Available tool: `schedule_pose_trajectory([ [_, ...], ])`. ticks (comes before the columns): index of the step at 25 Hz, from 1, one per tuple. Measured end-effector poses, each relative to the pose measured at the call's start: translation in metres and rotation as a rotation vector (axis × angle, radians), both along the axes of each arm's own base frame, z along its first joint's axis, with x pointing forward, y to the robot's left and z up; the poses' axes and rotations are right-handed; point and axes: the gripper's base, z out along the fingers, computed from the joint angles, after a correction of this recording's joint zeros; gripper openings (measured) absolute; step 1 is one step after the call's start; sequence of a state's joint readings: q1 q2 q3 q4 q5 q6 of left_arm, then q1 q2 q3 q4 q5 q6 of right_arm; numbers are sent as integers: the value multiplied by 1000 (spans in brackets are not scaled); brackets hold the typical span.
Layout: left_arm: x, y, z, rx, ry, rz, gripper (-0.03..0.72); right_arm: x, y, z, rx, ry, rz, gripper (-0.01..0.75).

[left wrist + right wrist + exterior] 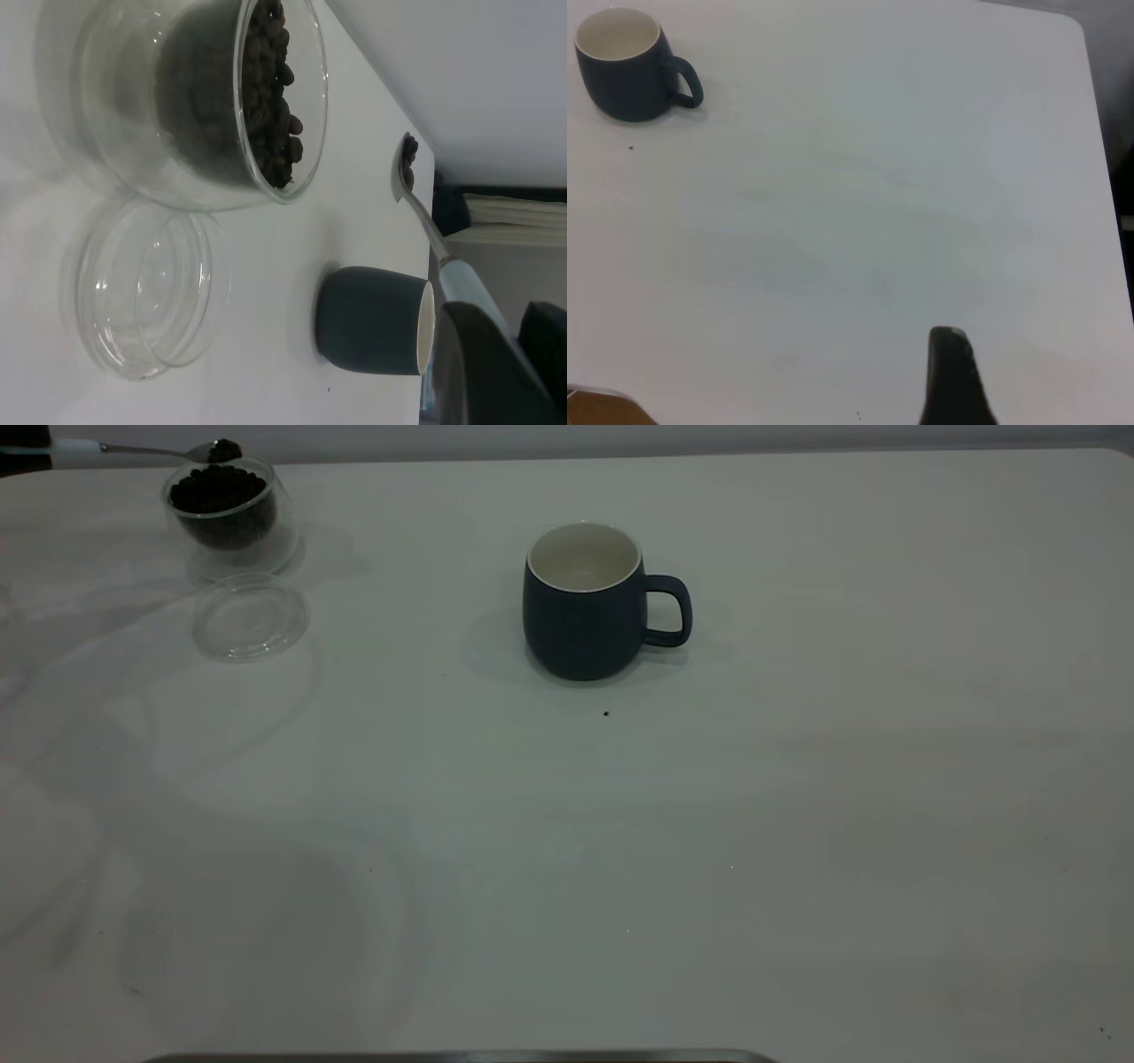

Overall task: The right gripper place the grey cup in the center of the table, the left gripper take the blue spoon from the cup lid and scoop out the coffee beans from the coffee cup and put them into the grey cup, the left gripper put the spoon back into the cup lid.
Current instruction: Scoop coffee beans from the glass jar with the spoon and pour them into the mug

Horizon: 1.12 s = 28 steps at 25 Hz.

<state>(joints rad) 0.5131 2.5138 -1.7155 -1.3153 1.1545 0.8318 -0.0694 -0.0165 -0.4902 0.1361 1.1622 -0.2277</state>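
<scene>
Off-white table [797,797], left claw [483,354] gripping bean-loaded blue spoon [443,257] beside coffee cup [232,514]

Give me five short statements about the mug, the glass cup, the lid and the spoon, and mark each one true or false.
1. The grey cup is empty inside. True.
2. The blue spoon lies in the cup lid. False: it is held up above the coffee cup, and the cup lid holds nothing.
3. The spoon's bowl carries coffee beans. True.
4. The coffee cup stands inside the grey cup. False: it stands apart on the table, beside the lid.
5. The right gripper is holding the grey cup by its handle. False: it is away from the cup, over bare table, while the left gripper holds the spoon.
</scene>
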Motion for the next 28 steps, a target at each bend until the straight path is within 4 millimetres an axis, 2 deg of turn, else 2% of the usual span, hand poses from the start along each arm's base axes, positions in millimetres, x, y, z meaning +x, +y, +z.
schedule_pose_trajectory([
  [4, 0, 0, 0, -1, 1, -1, 132, 0, 0, 0, 0, 0, 0, 459],
  [8, 4, -12, 0, -2, 3, -26, 132, 0, 0, 0, 0, 0, 0, 459],
  [18, 20, -84, 0, 0, 5, -186, 132, 0, 0, 0, 0, 0, 0, 459],
  [28, 25, -150, 0, -1, 8, -326, 132, 0, 0, 0, 0, 0, 0, 459],
])
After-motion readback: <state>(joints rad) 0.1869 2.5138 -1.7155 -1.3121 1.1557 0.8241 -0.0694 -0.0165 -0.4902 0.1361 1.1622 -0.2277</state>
